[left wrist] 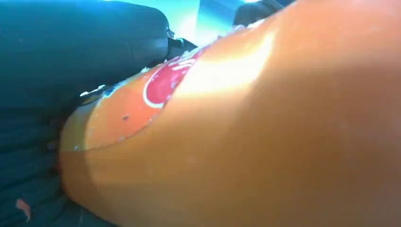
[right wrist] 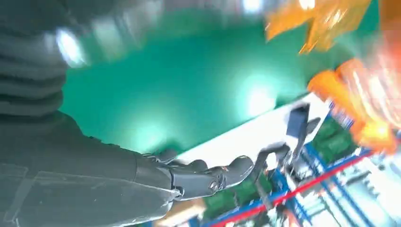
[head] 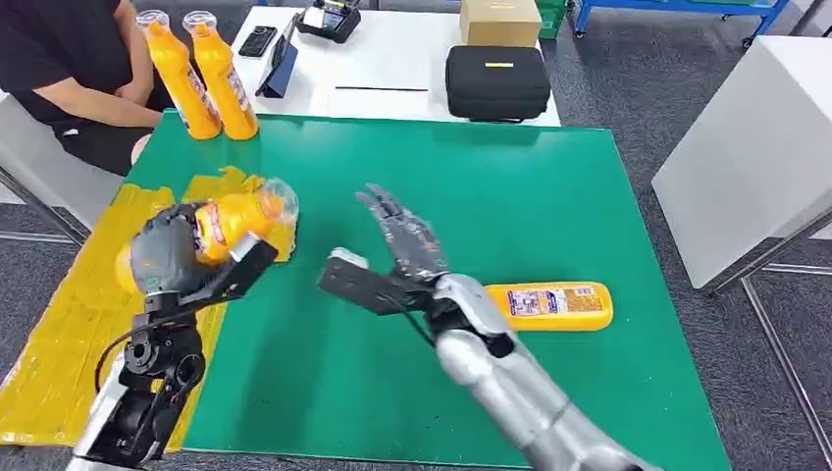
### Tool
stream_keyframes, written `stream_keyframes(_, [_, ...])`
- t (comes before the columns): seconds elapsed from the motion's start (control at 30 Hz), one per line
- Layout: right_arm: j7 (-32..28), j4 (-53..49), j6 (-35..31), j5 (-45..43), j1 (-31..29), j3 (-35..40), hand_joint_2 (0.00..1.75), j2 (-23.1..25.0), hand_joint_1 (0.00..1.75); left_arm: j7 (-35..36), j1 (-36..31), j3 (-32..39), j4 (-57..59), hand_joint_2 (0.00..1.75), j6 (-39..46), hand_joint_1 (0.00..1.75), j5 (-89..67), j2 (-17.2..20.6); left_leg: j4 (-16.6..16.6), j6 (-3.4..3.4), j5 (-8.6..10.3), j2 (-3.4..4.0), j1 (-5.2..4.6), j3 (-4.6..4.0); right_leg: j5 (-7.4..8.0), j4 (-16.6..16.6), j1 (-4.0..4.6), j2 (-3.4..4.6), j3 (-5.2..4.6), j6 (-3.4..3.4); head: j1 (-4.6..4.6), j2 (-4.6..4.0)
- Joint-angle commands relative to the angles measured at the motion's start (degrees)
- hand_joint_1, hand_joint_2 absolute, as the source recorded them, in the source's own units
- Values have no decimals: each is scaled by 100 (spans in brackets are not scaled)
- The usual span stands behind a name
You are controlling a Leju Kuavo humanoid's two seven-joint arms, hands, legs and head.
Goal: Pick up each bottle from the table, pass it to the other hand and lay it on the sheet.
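Observation:
My left hand (head: 175,257) grips an orange bottle (head: 238,217) with a clear cap, held above the edge where the yellow sheet (head: 69,324) meets the green mat (head: 510,196). Its orange body (left wrist: 246,142) with a red label patch presses close to the left wrist camera. To the right of it, over the mat, my right hand (head: 397,257) is open with fingers stretched out (right wrist: 208,177) and holds nothing. A second orange bottle (head: 549,305) lies on its side on the mat beside my right forearm. Two more bottles (head: 206,74) stand upright at the mat's far left corner.
A person in black (head: 74,69) sits at the far left near the standing bottles. Behind the mat a white table (head: 392,64) carries a black case (head: 496,82), a cardboard box (head: 499,21), a phone and a tablet. A white cabinet (head: 755,147) stands at the right.

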Motion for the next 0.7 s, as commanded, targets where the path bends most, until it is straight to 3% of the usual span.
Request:
stream_keyframes(0.03, [-38,-1285,185,145,444,-596,0,-692,0,1,-427,-84,2085,175,55,175,-344,310,-3,5,-6,-24,0,27,-12,-2,4,-17,33,-33,0,0])
stream_keyframes(0.13, [-8,-1289,170,127,482,-533,0,-1014,0,60,-601,-329,2690,175,-546,175,-494,429,1,4,-4,-17,2,13,-8,2,5,-13,17,-28,0,0])
stream_keyframes(0.17, [-23,-1276,156,112,506,-529,0,-1159,0,26,-651,-367,2891,175,-587,10,-509,441,-3,3,0,-17,1,9,-5,-2,3,-14,13,-19,0,0])
stream_keyframes(0.2, [-47,-1262,186,103,534,-516,0,-1334,0,-118,-682,-333,3079,175,-487,0,-403,447,-2,5,-5,-27,2,24,-11,-2,6,-22,31,-33,0,0])
stream_keyframes(0.53, [-52,-1254,190,91,539,-519,0,-1342,0,-127,-718,-341,3117,175,-472,0,-399,428,0,3,-6,-16,1,18,-7,2,5,-8,24,-29,0,0])
stream_keyframes(0.57, [-52,-1254,190,91,539,-519,0,-1342,0,-127,-718,-341,3117,0,-472,0,-399,428,-1,3,-4,-10,0,13,-3,1,3,-4,18,-23,0,0])
stream_keyframes(0.6, [46,-1273,294,121,545,-424,0,-1474,0,-68,-745,-285,3193,0,-542,0,-309,410,2,4,-10,-11,1,24,-8,4,6,-2,28,-35,0,0])
stream_keyframes(0.63, [228,-1210,593,256,546,-266,175,-1749,0,-87,-727,-244,3264,0,-624,0,-194,391,-1,4,-5,-12,-1,18,-5,5,3,-5,21,-26,-2,0])
stream_keyframes(0.7, [375,-1066,943,421,652,-200,175,-2164,0,-203,-609,-230,3302,0,-407,0,-96,361,-1,6,-5,-18,0,23,-6,2,4,-11,29,-28,-2,0])
